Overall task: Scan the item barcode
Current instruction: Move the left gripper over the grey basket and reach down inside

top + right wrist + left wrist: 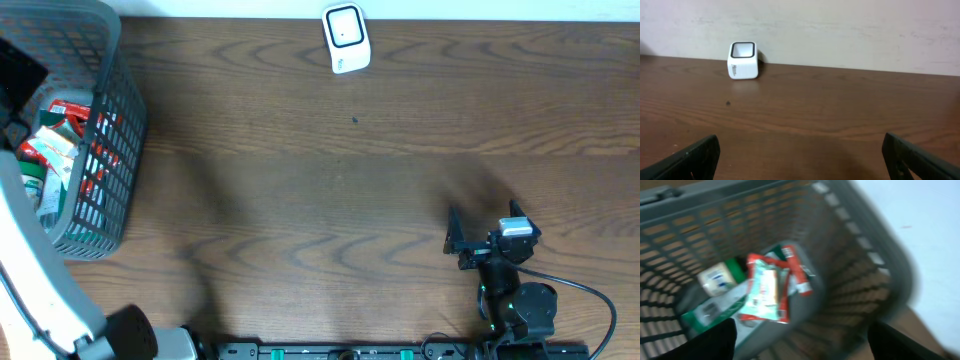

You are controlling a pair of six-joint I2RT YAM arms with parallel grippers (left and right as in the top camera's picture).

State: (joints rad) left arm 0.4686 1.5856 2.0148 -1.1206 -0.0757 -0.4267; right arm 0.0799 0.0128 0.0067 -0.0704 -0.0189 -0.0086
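Note:
Several grocery items lie in a grey mesh basket (112, 130) at the table's left edge. The blurred left wrist view looks down into the basket (855, 240) at a red and mint packet (765, 292), a white jar with a green lid (717, 277) and a green packet (705, 312). My left gripper (802, 337) hangs open above them, holding nothing. The white barcode scanner (346, 38) stands at the table's far edge, also seen in the right wrist view as the scanner (743, 60). My right gripper (485, 225) rests open and empty at the near right, seen again as the gripper (800, 160).
The brown wooden table (330, 180) lies bare between basket, scanner and right arm. A pale wall (840, 30) rises just behind the scanner. The white left arm (40, 270) runs up the left edge over the basket.

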